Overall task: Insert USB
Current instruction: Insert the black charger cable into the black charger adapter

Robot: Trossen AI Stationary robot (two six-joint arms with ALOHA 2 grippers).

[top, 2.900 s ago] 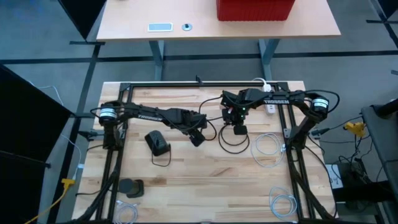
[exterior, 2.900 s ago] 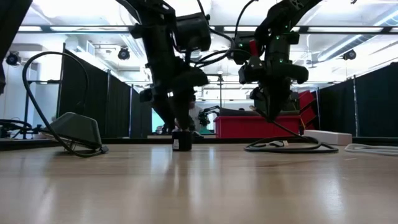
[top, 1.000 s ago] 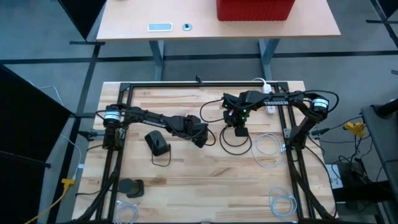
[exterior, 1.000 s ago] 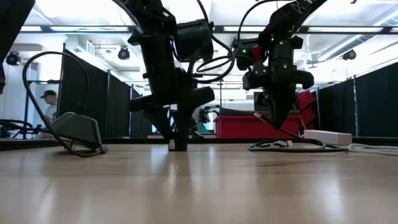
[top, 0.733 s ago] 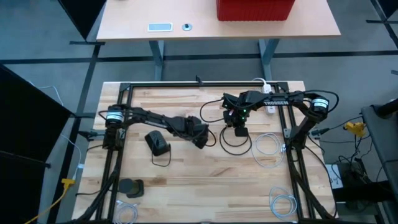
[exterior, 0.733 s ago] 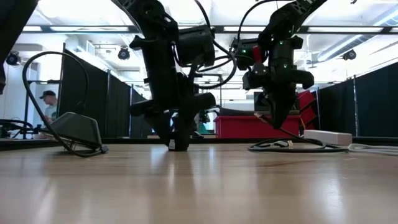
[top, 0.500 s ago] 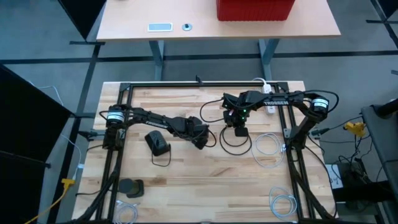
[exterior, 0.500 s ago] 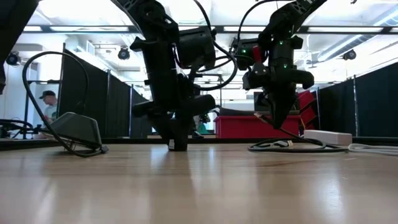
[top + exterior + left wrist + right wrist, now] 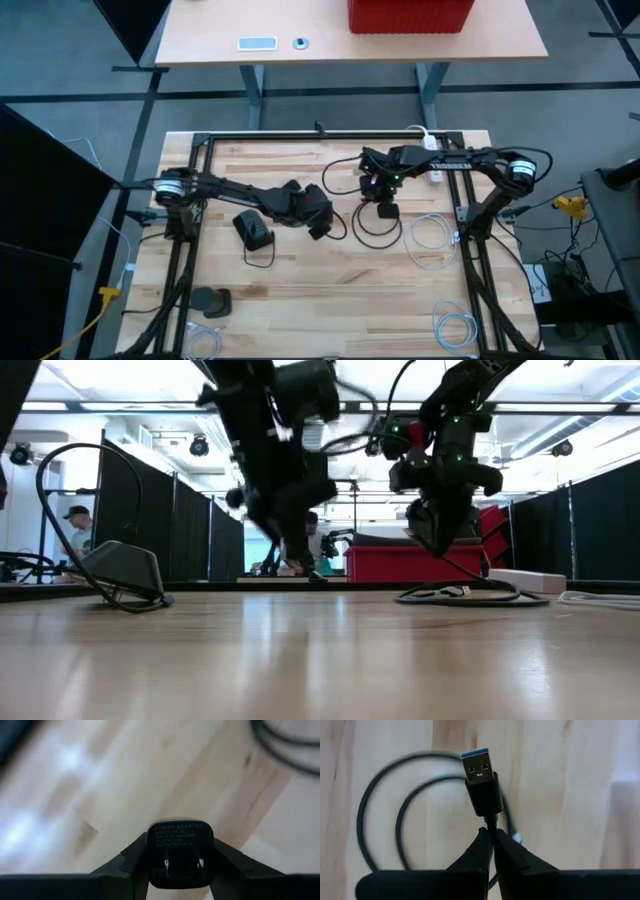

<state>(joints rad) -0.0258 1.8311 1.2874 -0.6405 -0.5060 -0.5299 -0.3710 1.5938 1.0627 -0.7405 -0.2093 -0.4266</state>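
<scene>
The tabletop (image 9: pixel 330 280) is pale wood planks bounded by a black frame (image 9: pixel 300 136), with bare wood spread wide on the side of both grippers away from the far rail. Beyond that rail stands a second desk (image 9: pixel 300 25) carrying a red bin (image 9: pixel 410 14), and the low view shows black curtain partitions and a person (image 9: pixel 72 530) far off to one side. The left gripper (image 9: pixel 318 224) hangs above the middle of the tabletop, its fingers (image 9: pixel 130 857) clamped on a black power adapter (image 9: pixel 180 852) lifted clear of the wood. The right gripper (image 9: pixel 383 196) is just beside it, nearer the far rail, its fingertips pinched tight on the cord right behind a USB plug (image 9: pixel 481 782) that points away from the wrist. Under the right gripper lies the plug's black cable (image 9: pixel 375 225) in loose loops. A dark mouse-like device (image 9: pixel 252 230) sits beside the left arm, a white cable coil (image 9: pixel 430 240) outboard of the right gripper, and a white power strip (image 9: pixel 433 165) by the far rail.
</scene>
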